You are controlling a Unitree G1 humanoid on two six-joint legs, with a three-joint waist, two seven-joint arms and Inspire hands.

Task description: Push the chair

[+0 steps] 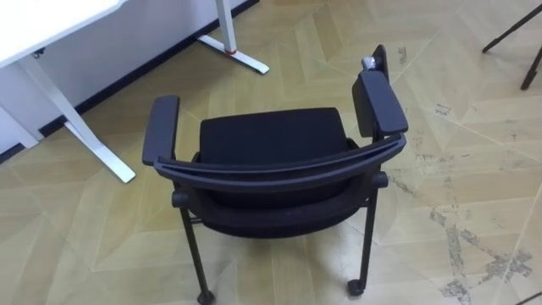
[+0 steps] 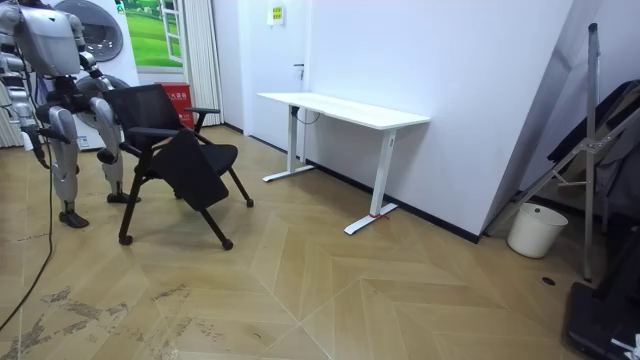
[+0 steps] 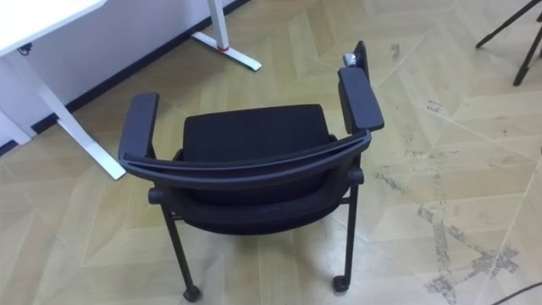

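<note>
A black chair (image 1: 271, 135) with two padded armrests and castors stands right below me, its curved backrest (image 1: 279, 169) nearest to me and its seat facing the white desk (image 1: 51, 25). In the room view I stand close behind the chair (image 2: 175, 130) at the room view's left. My right hand (image 2: 38, 135) hangs low beside my body. My left arm is by the backrest, its hand hidden behind the chair.
The desk's white legs (image 1: 93, 144) and foot bar (image 1: 241, 55) stand on the wooden floor just ahead of the chair. Dark stand legs (image 1: 517, 34) cross the far right corner. A white bucket (image 2: 530, 230) and a folded frame (image 2: 600, 150) stand by the wall.
</note>
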